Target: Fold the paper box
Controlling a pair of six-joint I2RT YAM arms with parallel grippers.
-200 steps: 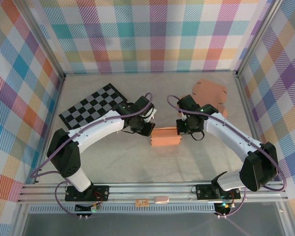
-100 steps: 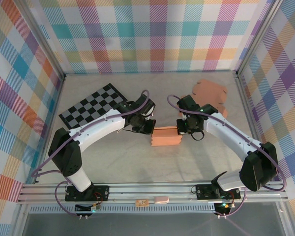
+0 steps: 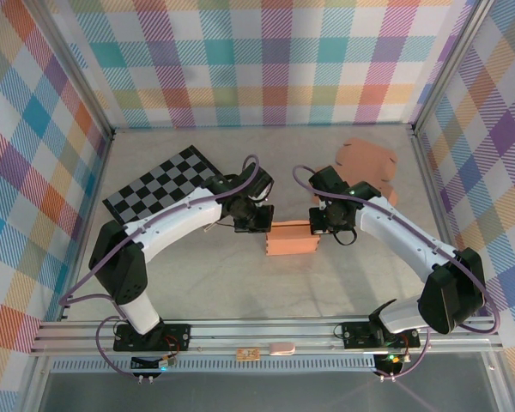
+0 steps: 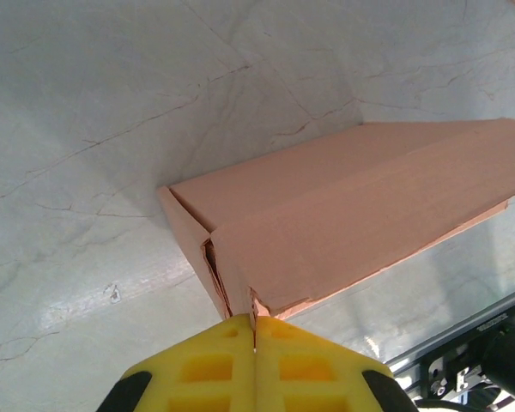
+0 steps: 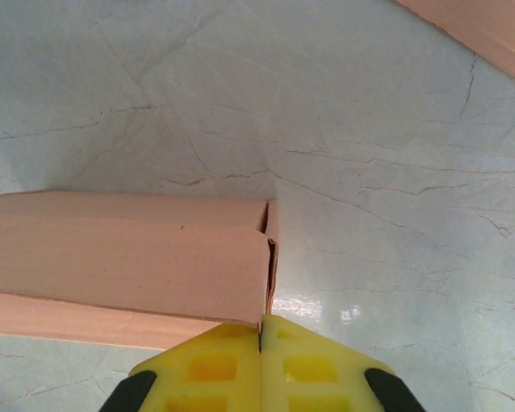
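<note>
Paper box [image 4: 352, 197], far end cropped, corner seam unclear

Lab rig: plaid walls [image 3: 275, 60], checkerboard [image 3: 159, 190]

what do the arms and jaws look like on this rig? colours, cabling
Left arm and right arm: white link shells, black joint housings and wrists, black bases. A purple cable runs loosely along each arm. The jaws are bright yellow plastic with rectangular recesses moulded in, and black behind them.
</note>
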